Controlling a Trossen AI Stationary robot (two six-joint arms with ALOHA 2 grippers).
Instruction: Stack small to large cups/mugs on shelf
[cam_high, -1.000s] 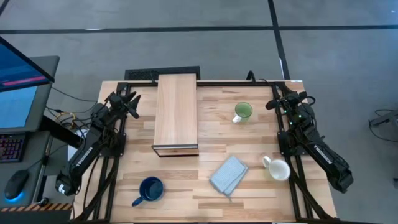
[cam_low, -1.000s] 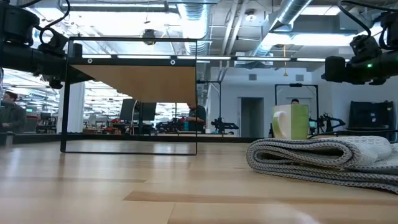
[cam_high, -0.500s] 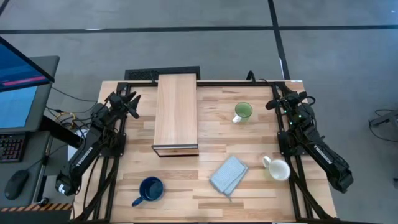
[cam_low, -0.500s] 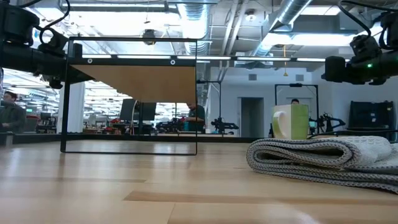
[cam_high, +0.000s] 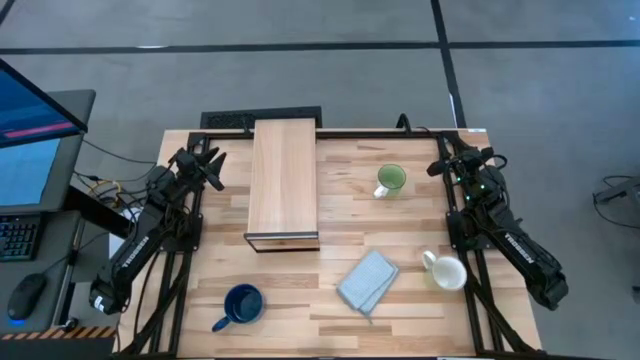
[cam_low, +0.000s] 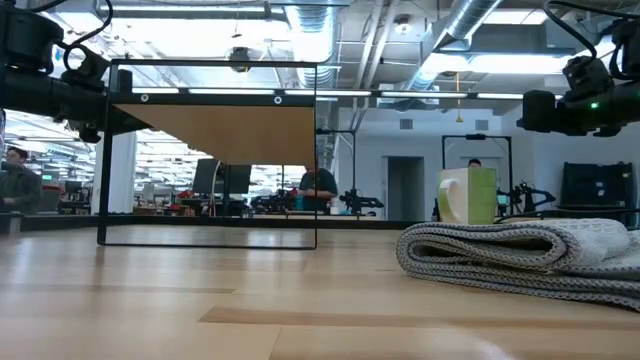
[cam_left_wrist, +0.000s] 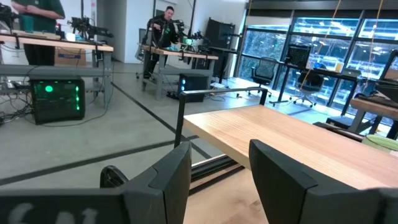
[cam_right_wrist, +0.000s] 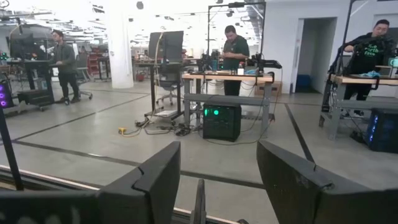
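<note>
Up at the far left corner of the bench (cam_high: 300, 305) my left pincer (cam_high: 207, 165) hangs above the boards, fingers partly open and holding nothing; just beside it lies the shelf (cam_high: 284, 182), a long light-wood box with a flat plank top and a dark opening at its near end. At the far right corner my right pincer (cam_high: 462, 165) hangs likewise, partly open and empty, pointing out over the bench's far edge toward the room. The light green mug (cam_high: 390, 180) stands upright near it, between that pincer and the shelf, handle toward the near left. The white mug (cam_high: 446, 272) sits by the right edge, close under my right arm, well apart from the pincer. The dark blue mug (cam_high: 241, 304) stands near the front edge, well apart from my left pincer. A folded grey-blue cloth (cam_high: 368, 281), soft and ribbed, lies between the blue and white mugs. Nothing touches the shelf's top.
</note>
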